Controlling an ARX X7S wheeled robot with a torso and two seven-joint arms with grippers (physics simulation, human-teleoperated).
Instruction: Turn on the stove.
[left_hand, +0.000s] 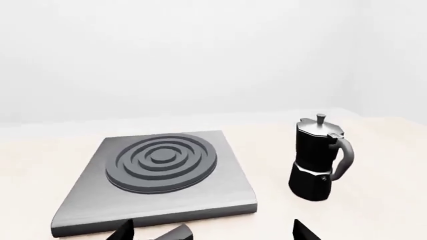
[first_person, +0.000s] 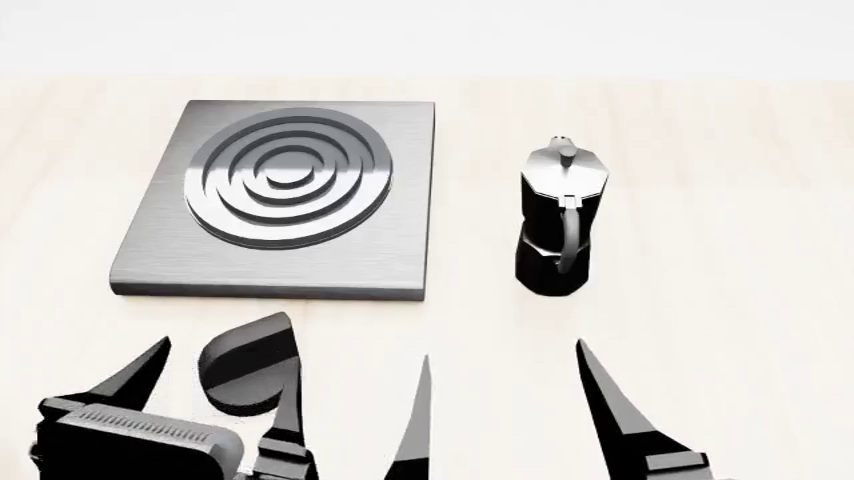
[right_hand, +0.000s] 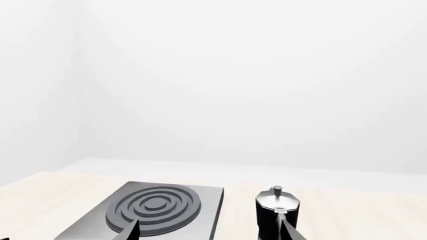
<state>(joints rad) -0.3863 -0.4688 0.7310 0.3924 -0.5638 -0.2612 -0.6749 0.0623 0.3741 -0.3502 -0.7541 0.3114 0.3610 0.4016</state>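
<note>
The stove (first_person: 287, 200) is a flat grey slab with a raised ring burner, at the left on the pale table. It also shows in the left wrist view (left_hand: 160, 170) and the right wrist view (right_hand: 157, 207). Its small dark round knob (first_person: 247, 365) sits apart, in front of the slab's near edge. My left gripper (first_person: 224, 350) is open, with the knob (left_hand: 175, 233) between its spread fingers and gaps on both sides (left_hand: 212, 225). My right gripper (first_person: 505, 350) is open and empty in front of the moka pot (right_hand: 209, 225).
A black-and-silver moka pot (first_person: 554, 215) stands upright to the right of the slab, also in the left wrist view (left_hand: 317, 160) and the right wrist view (right_hand: 277, 212). A white wall rises behind the table's far edge.
</note>
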